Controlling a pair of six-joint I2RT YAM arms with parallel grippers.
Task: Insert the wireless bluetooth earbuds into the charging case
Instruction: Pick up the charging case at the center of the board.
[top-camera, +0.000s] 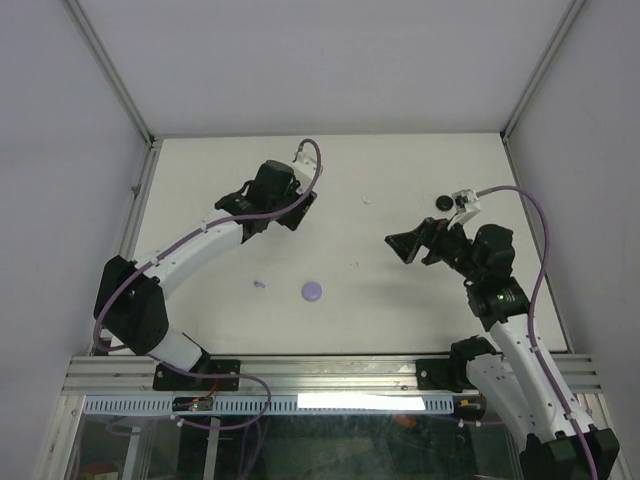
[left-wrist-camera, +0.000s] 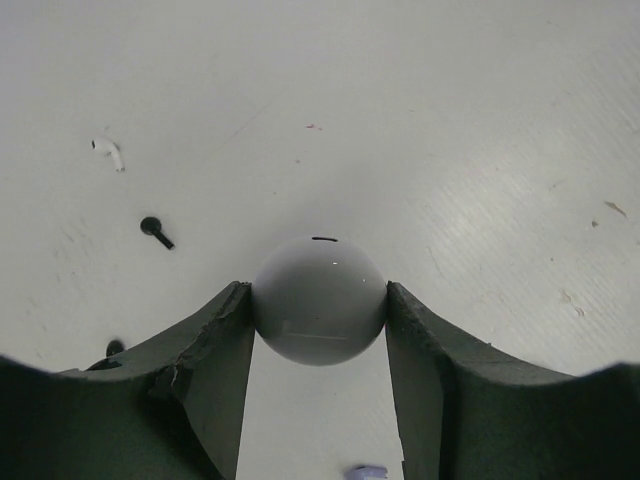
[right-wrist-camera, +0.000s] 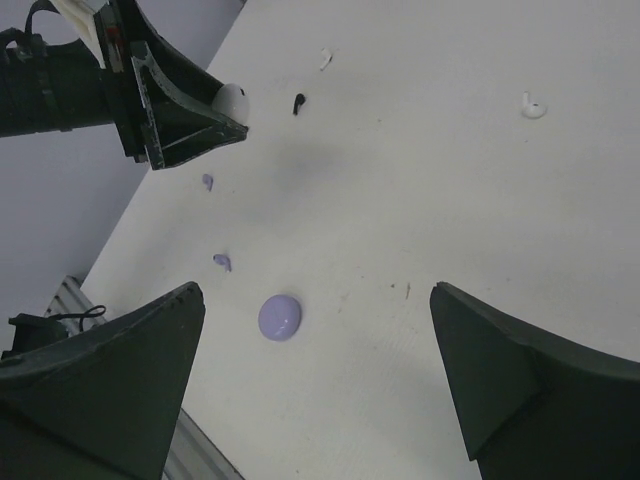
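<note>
My left gripper (left-wrist-camera: 318, 335) is shut on a white round case (left-wrist-camera: 318, 300), holding it by its sides above the table; it also shows in the right wrist view (right-wrist-camera: 232, 98). A white earbud (left-wrist-camera: 108, 152) and a black earbud (left-wrist-camera: 155, 230) lie beyond it to the left. A lavender earbud (left-wrist-camera: 366, 471) lies under the jaws. My right gripper (right-wrist-camera: 315, 292) is open and empty, well to the right of a lavender case (right-wrist-camera: 279, 317), with two lavender earbuds (right-wrist-camera: 222, 262) further off. Another white earbud (right-wrist-camera: 533, 106) lies apart, far right.
From above, the left gripper (top-camera: 275, 212) hides the white case. The lavender case (top-camera: 312, 291) sits mid-table near the front. A black round case (top-camera: 443, 203) lies by the right gripper (top-camera: 402, 244). White walls bound the table (top-camera: 400, 310) on three sides.
</note>
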